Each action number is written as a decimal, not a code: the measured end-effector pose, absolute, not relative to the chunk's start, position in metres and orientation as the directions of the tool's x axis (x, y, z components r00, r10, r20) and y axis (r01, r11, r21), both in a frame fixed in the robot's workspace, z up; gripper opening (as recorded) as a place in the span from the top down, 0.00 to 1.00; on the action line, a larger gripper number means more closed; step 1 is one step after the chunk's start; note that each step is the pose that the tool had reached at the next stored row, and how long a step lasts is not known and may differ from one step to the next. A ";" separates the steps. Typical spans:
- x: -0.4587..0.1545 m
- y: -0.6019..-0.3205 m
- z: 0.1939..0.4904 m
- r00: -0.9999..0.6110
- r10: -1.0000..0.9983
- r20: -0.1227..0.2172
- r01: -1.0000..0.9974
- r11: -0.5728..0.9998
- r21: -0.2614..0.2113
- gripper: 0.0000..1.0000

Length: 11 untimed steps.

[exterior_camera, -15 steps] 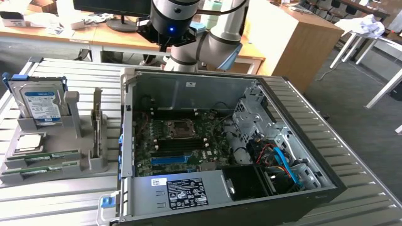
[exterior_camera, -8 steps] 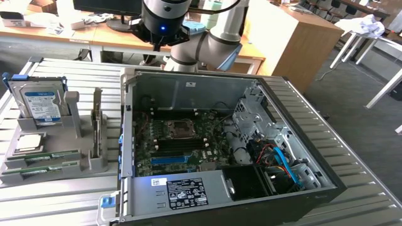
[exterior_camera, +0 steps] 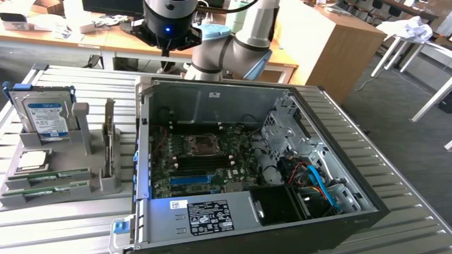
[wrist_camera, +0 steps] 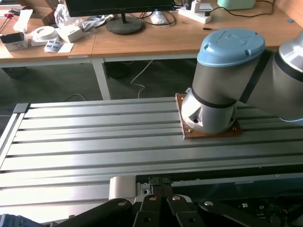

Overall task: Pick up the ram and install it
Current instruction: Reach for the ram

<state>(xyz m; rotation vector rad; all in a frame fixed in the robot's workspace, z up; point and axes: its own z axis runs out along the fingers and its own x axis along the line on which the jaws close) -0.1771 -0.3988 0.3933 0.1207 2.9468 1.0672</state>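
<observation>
Nearest in the exterior view, one open computer case is seen lying on the slatted metal table, its top side uncovered and its rim free all round. Just beside it, on the exterior view's left, one grey holder is set. Two ram sticks are counted in its front slots, the nearer ram and the farther ram, both standing on edge and untouched. Behind them one processor chip and one upright hard drive are held. Inside the case the motherboard is exposed; its memory slots seem to be empty, though this cannot be told for sure. Farther back, the gripper is hung above the case's far edge, well apart from the holder. In the wrist view the gripper is seen pressed together with nothing pinched, over the case's edge.
</observation>
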 end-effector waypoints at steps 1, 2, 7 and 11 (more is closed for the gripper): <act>-0.179 -0.399 0.393 -0.997 0.074 0.021 0.070 0.765 0.640 0.90; -0.181 -0.399 0.393 -0.997 0.074 0.021 0.070 0.765 0.640 0.90; -0.183 -0.399 0.393 -0.997 0.075 0.019 0.070 0.781 0.620 0.90; -0.184 -0.399 0.393 -0.997 0.076 0.014 0.070 0.822 0.565 0.90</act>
